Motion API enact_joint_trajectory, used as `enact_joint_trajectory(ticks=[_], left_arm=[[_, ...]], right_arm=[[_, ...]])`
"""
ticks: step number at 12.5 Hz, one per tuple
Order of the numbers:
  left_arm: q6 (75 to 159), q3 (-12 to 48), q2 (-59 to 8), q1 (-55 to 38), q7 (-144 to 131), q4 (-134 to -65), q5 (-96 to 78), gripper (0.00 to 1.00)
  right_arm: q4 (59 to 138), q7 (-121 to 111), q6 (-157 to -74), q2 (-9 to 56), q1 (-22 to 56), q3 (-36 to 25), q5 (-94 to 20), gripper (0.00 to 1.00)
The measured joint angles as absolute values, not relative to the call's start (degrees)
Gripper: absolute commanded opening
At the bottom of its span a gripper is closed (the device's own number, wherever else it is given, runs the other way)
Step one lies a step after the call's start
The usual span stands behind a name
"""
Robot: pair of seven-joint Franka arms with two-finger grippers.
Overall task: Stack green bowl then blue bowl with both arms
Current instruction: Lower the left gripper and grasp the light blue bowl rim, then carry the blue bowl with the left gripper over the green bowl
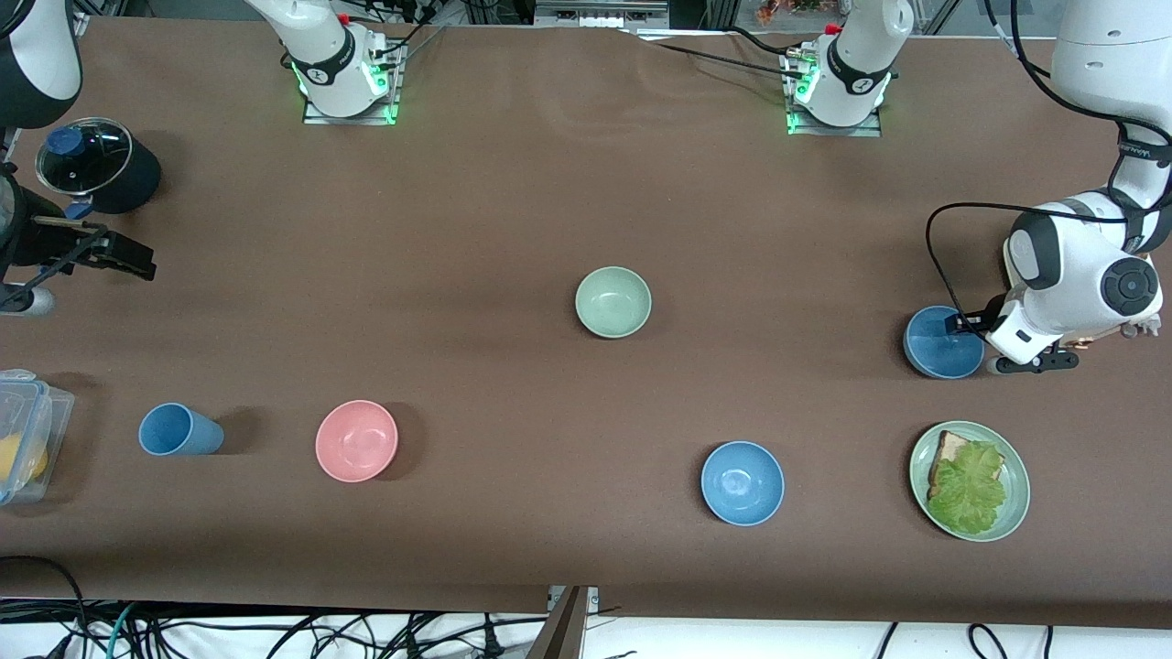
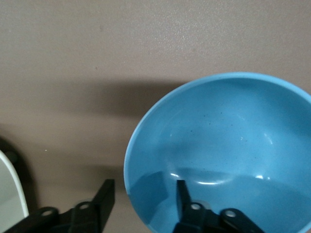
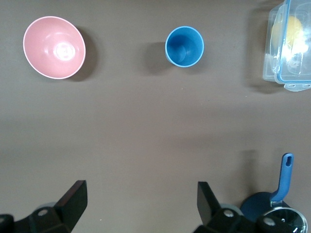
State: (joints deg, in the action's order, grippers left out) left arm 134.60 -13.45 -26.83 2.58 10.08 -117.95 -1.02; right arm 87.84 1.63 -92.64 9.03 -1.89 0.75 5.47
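Observation:
The pale green bowl (image 1: 613, 301) stands alone near the middle of the table. One blue bowl (image 1: 938, 346) sits at the left arm's end. My left gripper (image 1: 968, 322) is down at it, open. In the left wrist view, my left gripper (image 2: 144, 184) straddles the rim of this blue bowl (image 2: 228, 150), one finger inside and one outside, with a small gap to the rim. A second blue bowl (image 1: 742, 482) lies nearer the front camera. My right gripper (image 1: 128, 256) waits open at the right arm's end, and the right wrist view shows this gripper (image 3: 141, 189) with nothing between its fingers.
A green plate (image 1: 1014, 502) of bread and lettuce sits close to the held-at blue bowl, nearer the camera. A pink bowl (image 1: 356, 439) and blue cup (image 1: 179, 429) stand toward the right arm's end, with a clear container (image 1: 27, 430) and a lidded black pot (image 1: 96, 165).

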Motion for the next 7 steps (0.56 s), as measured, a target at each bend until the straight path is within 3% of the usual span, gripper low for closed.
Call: enact_joint_trajectory(ticks=[1,7], left_arm=[[134.6,-13.4,-26.8,2.6,10.1,-117.9,-1.0,0.01],[133.6,-13.2,-24.5,2.4,11.3,-117.7,-1.3,0.0]], right_arm=[[87.8,2.0,-92.0,9.0,-1.9,1.1,5.5,1.0],[88.2,5.6,-91.3,9.0,-2.0,2.5,0.8,1.0]])
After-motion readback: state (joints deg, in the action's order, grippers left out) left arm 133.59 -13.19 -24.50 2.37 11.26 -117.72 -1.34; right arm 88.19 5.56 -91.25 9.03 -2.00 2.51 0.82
